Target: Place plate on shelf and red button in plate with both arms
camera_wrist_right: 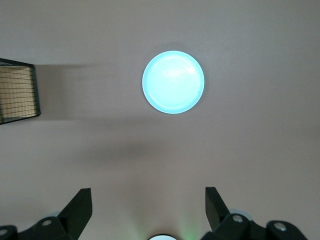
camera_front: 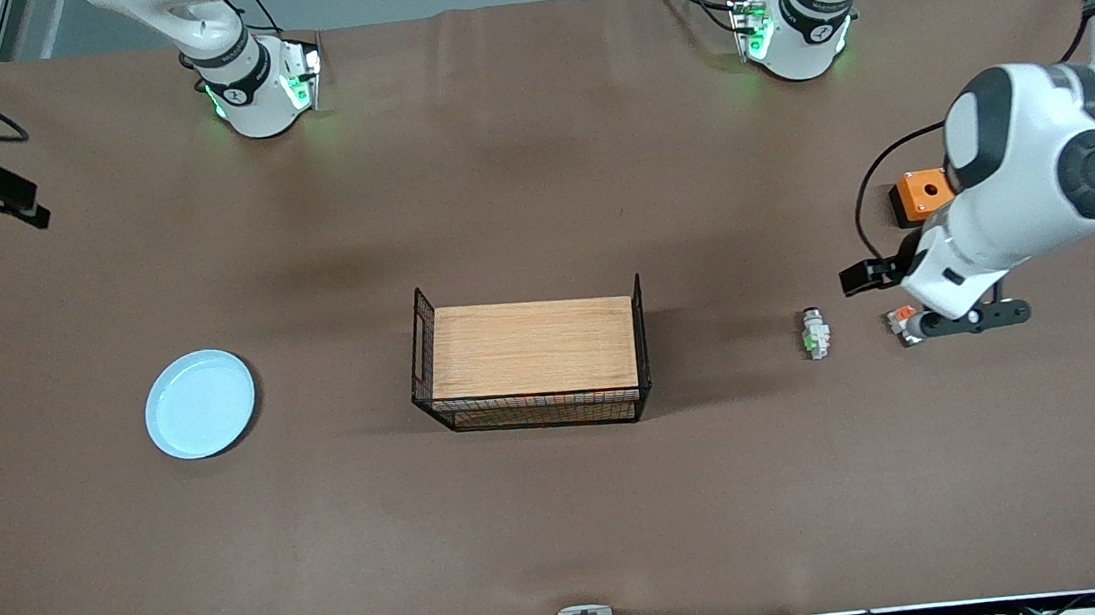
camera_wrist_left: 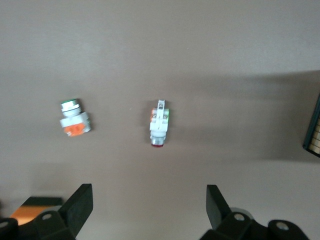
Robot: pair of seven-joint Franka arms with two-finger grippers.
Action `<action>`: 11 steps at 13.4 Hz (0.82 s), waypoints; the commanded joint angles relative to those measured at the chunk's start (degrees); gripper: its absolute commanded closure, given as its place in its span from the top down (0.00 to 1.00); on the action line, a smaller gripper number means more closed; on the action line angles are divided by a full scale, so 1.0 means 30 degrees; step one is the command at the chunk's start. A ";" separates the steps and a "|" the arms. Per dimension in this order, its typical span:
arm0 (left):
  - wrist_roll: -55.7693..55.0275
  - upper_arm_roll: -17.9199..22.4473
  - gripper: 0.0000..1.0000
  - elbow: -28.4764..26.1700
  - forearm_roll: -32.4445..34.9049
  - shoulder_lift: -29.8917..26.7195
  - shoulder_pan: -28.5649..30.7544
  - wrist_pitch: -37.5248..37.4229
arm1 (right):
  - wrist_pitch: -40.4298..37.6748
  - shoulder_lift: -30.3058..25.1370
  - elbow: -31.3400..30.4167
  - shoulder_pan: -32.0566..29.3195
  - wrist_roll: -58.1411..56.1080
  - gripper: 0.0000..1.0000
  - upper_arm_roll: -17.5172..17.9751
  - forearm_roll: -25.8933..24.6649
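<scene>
Plate and red button both lie untouched on the brown worktop, well apart, with the wire rack and its wooden top between them. From the left tool outward: its 2 fingers stand wide apart with nothing between them, seen only in the left wrist view; in the front view the arm's bulky wrist covers most of the left tool, which hangs well above the worktop at the left arm's end. The red button lies on its side near it, toward the rack. A small white-grey block with an orange piece lies beside the button; in the front view it shows only partly at the tool's edge. An orange box is partly hidden by the same arm. The right tool is likewise spread wide and empty, high above the worktop with the plate below it; in the front view it is cut off at the frame's edge, so only the right wrist view shows its state. The rack's corner appears cropped in both wrist views.
</scene>
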 commanded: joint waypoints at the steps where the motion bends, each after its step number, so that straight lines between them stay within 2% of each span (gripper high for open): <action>1: -0.0007 -0.0251 1.00 -0.0467 -0.0089 0.1251 0.0038 0.1941 | 0.0664 0.2966 0.2103 -0.0650 -0.0364 1.00 -0.0115 -0.0067; 4: 0.0665 -0.0311 1.00 -0.0728 0.0233 0.2631 0.0097 0.3815 | 0.2101 0.5713 0.2163 -0.1383 -0.1389 1.00 -0.0114 0.0018; 5: 0.0871 -0.0340 1.00 -0.1107 0.0641 0.2983 0.0097 0.5128 | 0.2860 0.6565 0.2193 -0.1591 -0.1450 1.00 -0.0114 0.0021; 8: 0.0931 -0.0340 1.00 -0.1637 0.1605 0.4330 0.0039 0.7655 | 0.5879 0.8180 0.1432 -0.2148 -0.1947 1.00 -0.0114 0.0021; 11: 0.0873 -0.0399 1.00 -0.2426 0.2198 0.4743 0.0097 0.8917 | 1.0555 0.8830 -0.0989 -0.2676 -0.2617 1.00 -0.0056 0.0138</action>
